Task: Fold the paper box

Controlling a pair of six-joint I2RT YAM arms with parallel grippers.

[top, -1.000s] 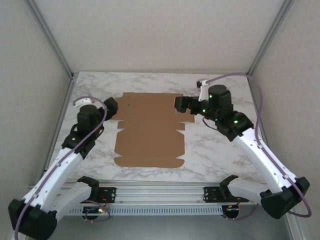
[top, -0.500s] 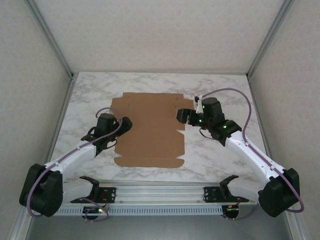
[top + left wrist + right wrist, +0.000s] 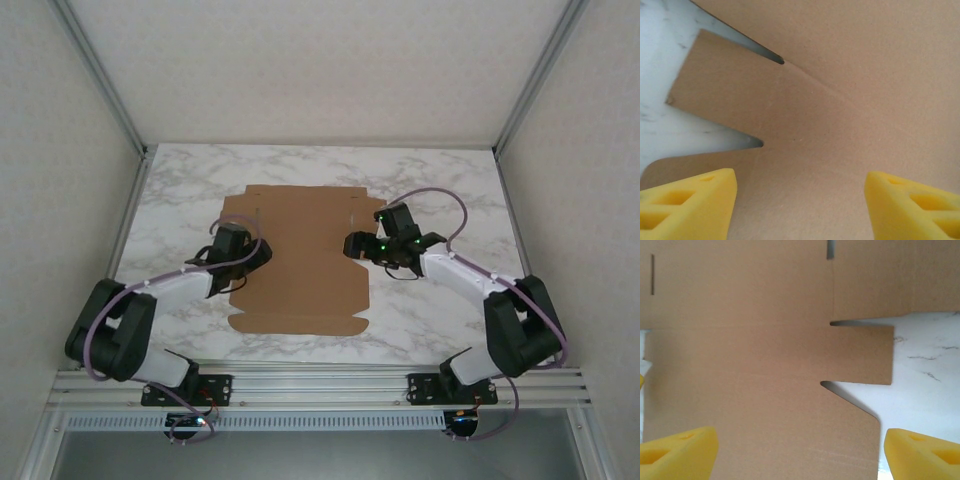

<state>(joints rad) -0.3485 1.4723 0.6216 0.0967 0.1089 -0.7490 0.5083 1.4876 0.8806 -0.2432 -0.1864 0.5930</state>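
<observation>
Two hands: left hand [image 3: 260, 258], right hand [image 3: 353, 245], both spread, moved inward over flat paper box [image 3: 300, 215].

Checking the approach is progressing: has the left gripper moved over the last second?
Yes. The left gripper has shifted rightward and nearer the arm bases, from beside the far-left corner of the paper box to over its left edge.

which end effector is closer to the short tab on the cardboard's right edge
Right. The right end effector is over the right edge of the paper box, the short tab just ahead of it; the left end effector is at the opposite, left edge.
</observation>
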